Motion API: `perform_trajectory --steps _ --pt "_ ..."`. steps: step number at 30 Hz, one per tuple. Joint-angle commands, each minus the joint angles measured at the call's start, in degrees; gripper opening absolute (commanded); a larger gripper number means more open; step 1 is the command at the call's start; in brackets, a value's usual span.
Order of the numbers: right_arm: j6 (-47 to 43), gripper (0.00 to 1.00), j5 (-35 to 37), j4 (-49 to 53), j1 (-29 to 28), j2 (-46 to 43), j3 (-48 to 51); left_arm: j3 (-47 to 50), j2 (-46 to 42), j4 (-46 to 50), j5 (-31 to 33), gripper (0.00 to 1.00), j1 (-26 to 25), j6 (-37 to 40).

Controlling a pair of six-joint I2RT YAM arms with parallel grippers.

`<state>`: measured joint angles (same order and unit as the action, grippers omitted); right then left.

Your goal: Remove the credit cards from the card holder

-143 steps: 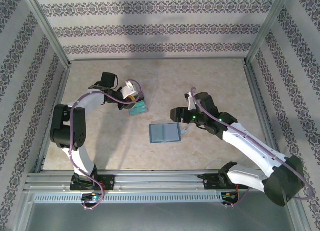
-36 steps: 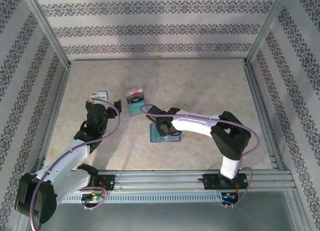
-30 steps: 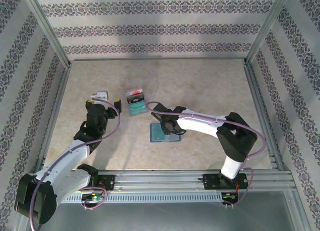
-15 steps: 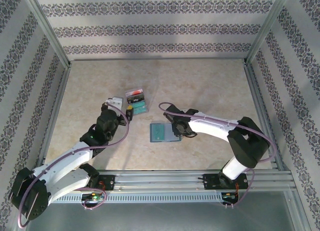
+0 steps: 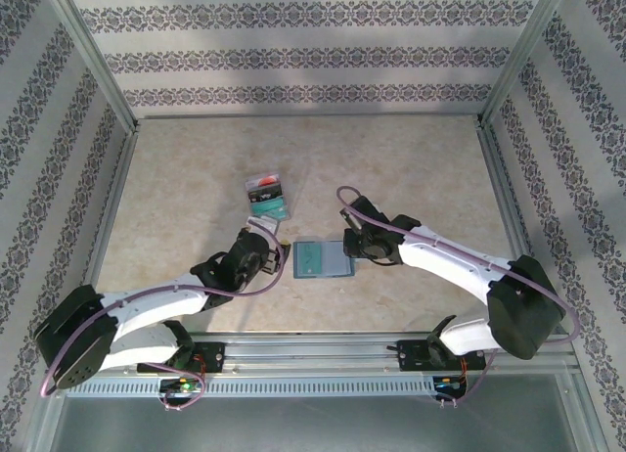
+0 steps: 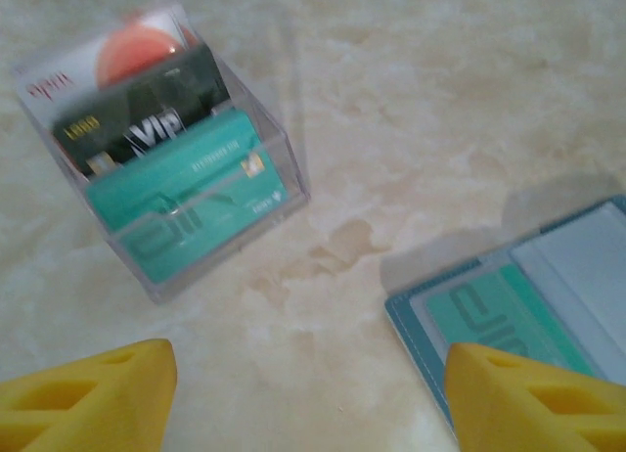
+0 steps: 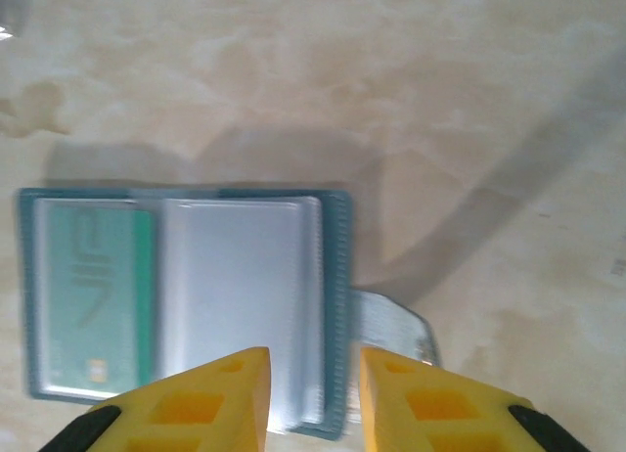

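The left tool (image 5: 280, 248) is open wide, and its two yellow fingertips (image 6: 88, 393) stand far apart with nothing between them. It holds nothing and hangs low over the bare worktop (image 5: 411, 158), just beside the left edge of the card holder (image 5: 321, 259). The right tool (image 7: 313, 403) has its fingers close together with only a thin gap. The right edge of the card holder shows in that gap, but the fingers just hang above it. The card holder lies open and flat, closer to the near edge of the worktop than to the far edge, about halfway between the left and right edges. One teal card (image 7: 93, 295) sits in its left pocket, and the right pocket looks pale and plain. A small grey flap (image 7: 391, 330) sticks out at its right edge. A clear box (image 5: 267, 198) stands a little farther from the near edge, on the left of the holder, and three credit cards (image 6: 156, 149) stand in it: one white with a red circle, one black and one teal. Half a second ago the left tool was up by the clear box; it has now come down beside the holder. The right tool has slid from over the holder's right half to its right edge. The holder and the box have not moved.
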<state>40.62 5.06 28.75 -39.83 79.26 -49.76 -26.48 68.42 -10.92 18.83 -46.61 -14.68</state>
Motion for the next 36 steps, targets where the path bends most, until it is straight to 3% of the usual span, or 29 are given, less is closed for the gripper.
perform_trajectory --steps 1,10,28,36 --pt "1.85 0.30 -8.71 -6.63 0.46 1.27 0.56 -1.08 2.55 -1.76 -1.42 0.71 -1.02 -5.08" --pt "4.82 0.26 -18.80 -15.43 -1.02 10.56 -1.15 -1.20 5.93 -0.31 0.34 0.70 -0.94 -8.13" --pt "6.31 0.26 -17.64 -14.23 -3.94 17.81 -3.60 -3.58 11.62 -1.04 -2.85 0.71 -0.76 -6.48" --pt "6.51 0.26 -17.18 -13.97 -3.90 16.91 -3.06 -4.86 14.77 -0.62 -4.10 0.78 -0.93 -1.06"
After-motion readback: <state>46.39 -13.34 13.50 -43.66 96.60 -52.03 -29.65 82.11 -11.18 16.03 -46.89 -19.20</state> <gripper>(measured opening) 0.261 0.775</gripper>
